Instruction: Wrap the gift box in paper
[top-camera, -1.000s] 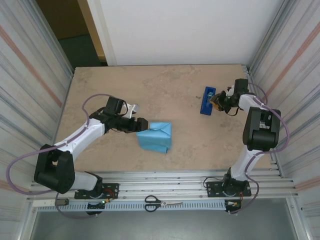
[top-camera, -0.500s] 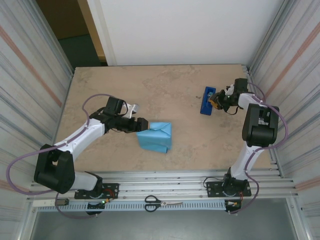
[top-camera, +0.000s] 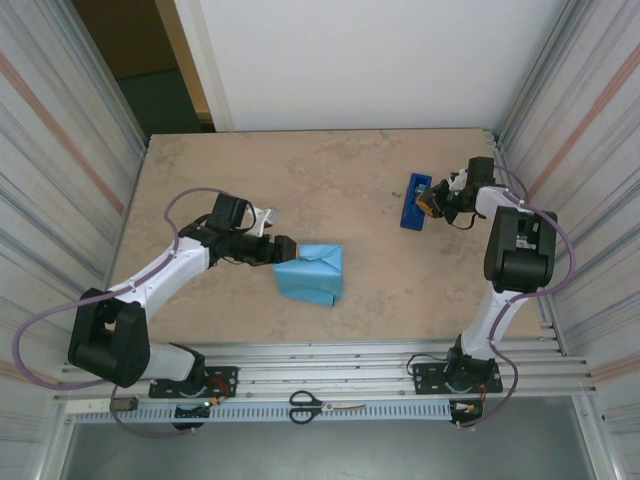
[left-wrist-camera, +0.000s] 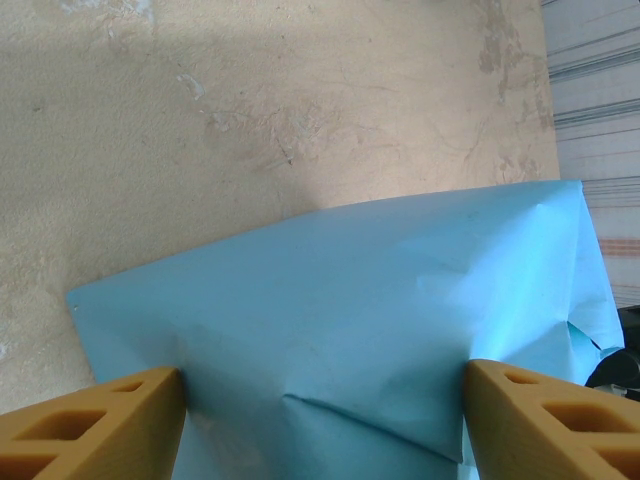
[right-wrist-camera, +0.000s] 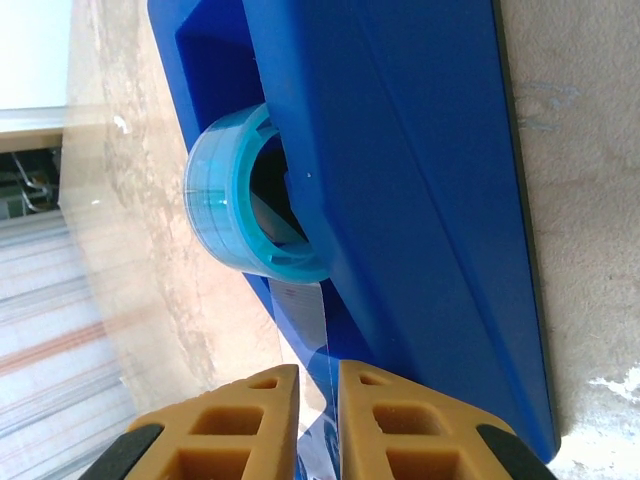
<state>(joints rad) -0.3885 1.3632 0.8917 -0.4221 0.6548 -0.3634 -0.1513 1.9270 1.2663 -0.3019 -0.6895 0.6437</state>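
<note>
A: Logging parcel position. Seeing paper (top-camera: 310, 272), sky-blue face out, folded up around the gift box (hidden inside, judging by the blocky shape), sitting left of tabletop (top-camera: 330, 180) centre, toward the near edge.

B: Confirming. Noting left pincer (top-camera: 283, 250) set against the parcel's left end, jaws standing wide, fingertips (left-wrist-camera: 95, 420) resting on paper. Clamping the parcel, as far as judging allows.

A: Checking right pincer (top-camera: 432, 203). Sitting at tape dispenser (top-camera: 410, 212) near the far-right corner, jaws standing almost together, pinching tape strip (right-wrist-camera: 300, 320) coming off the roll (right-wrist-camera: 245, 195).

B: Marking the key relation: parcel lying leftward and nearward of right pincer, well apart. Dispenser's long axis running roughly far-to-near. Judging next move as drawing tape across toward the parcel's folded top. Counting left arm nearer the parcel, right arm nearer the tape.
</note>
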